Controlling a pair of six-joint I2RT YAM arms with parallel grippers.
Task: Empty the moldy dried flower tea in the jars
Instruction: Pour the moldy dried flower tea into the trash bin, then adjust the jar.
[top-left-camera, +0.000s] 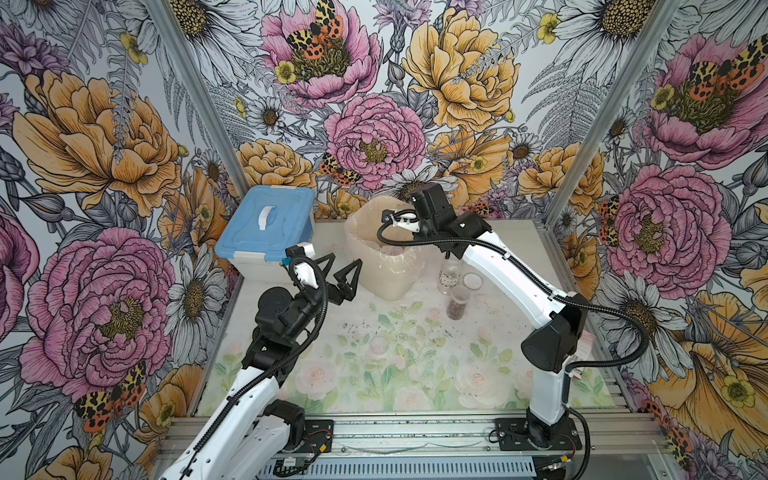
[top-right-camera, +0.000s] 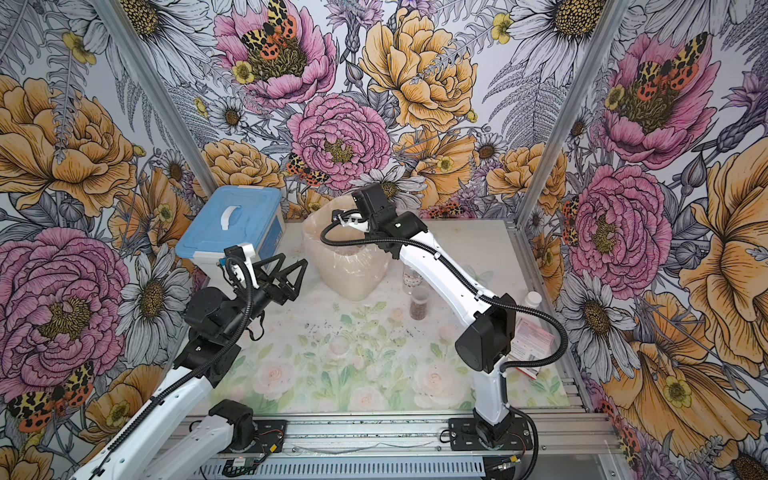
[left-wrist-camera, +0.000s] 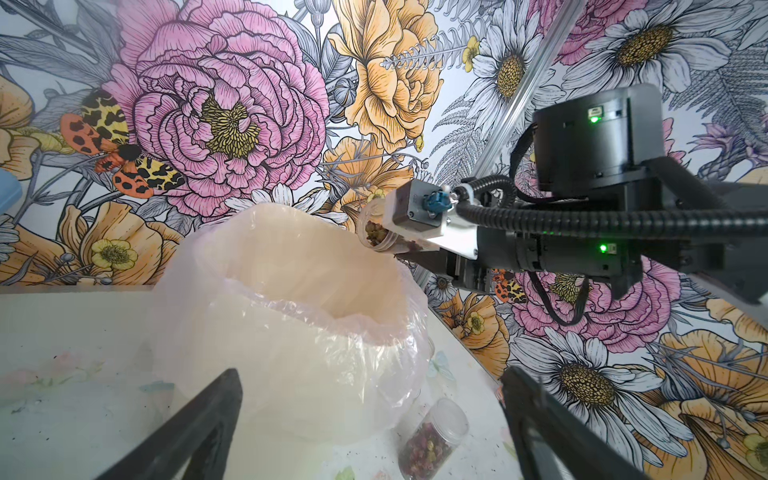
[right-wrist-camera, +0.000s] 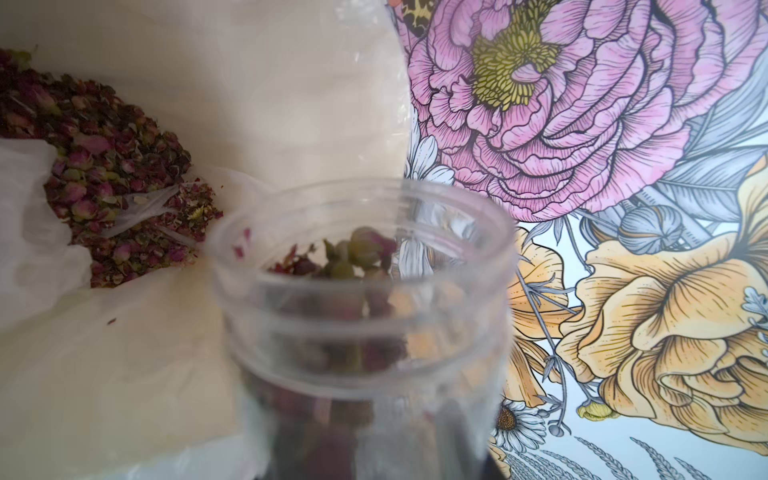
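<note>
Moldy dried flower tea (right-wrist-camera: 345, 257) sits in the lidless jar (right-wrist-camera: 361, 299) that the right gripper (left-wrist-camera: 411, 249) grips, tipped over the bagged bin (left-wrist-camera: 257, 332) mid-frame. Left gripper (top-left-camera: 346, 259) is just wide open, centre-left, empty.

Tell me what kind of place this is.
Probably a staged robot test cell, not a real kitchen: floral printed wall panels in an aluminium frame, two robot arms bolted to a base rail, and a bag-lined bin beside jars on a small table.
</note>
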